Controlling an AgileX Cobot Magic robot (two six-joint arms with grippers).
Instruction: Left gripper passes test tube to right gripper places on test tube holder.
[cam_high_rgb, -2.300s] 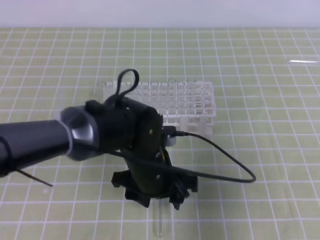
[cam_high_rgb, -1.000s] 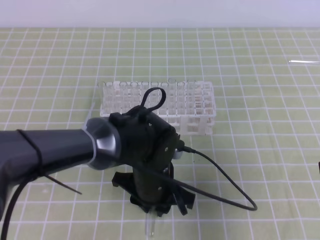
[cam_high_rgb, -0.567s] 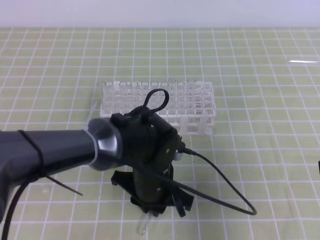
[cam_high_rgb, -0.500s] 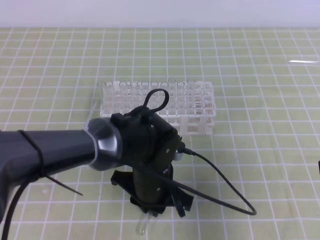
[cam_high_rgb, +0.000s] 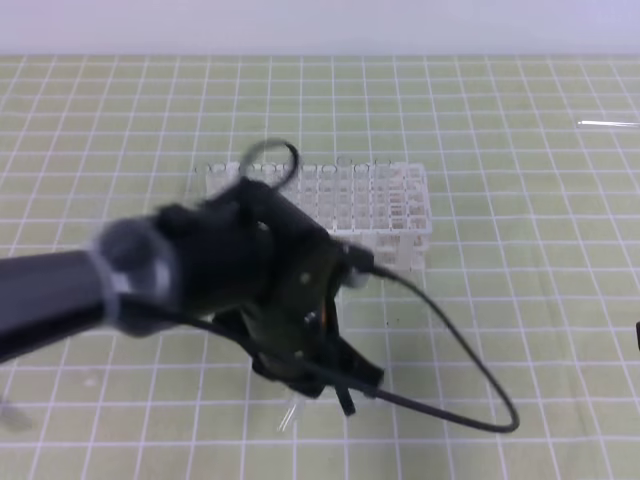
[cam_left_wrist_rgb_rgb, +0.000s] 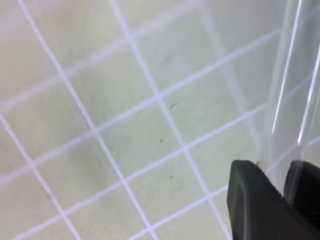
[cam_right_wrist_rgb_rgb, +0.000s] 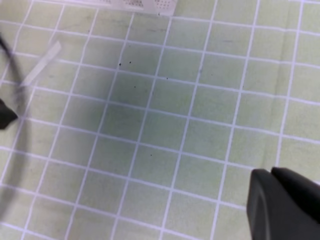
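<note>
while black cable (cam_high_rgb: 455, 345) loops beside it, left gripper (cam_high_rgb: 318, 385) hides test tube holder (cam_high_rgb: 385, 205).

Clear glossy glass test tube (cam_left_wrist_rgb_rgb: 290, 75); matt black plastic fingers (cam_left_wrist_rgb_rgb: 255, 200); translucent white plastic test tube holder (cam_high_rgb: 385, 205); matt green gridded mat (cam_high_rgb: 520, 300)

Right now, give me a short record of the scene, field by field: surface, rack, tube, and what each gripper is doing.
surface: green mat with a white grid
test tube holder: white lattice rack, upright on the mat, behind the left arm
test tube: clear glass, clamped between the fingers
left gripper: shut on the tube, blurred in the high view
right gripper: shut, holding nothing, over bare mat
handover: not yet done
</note>
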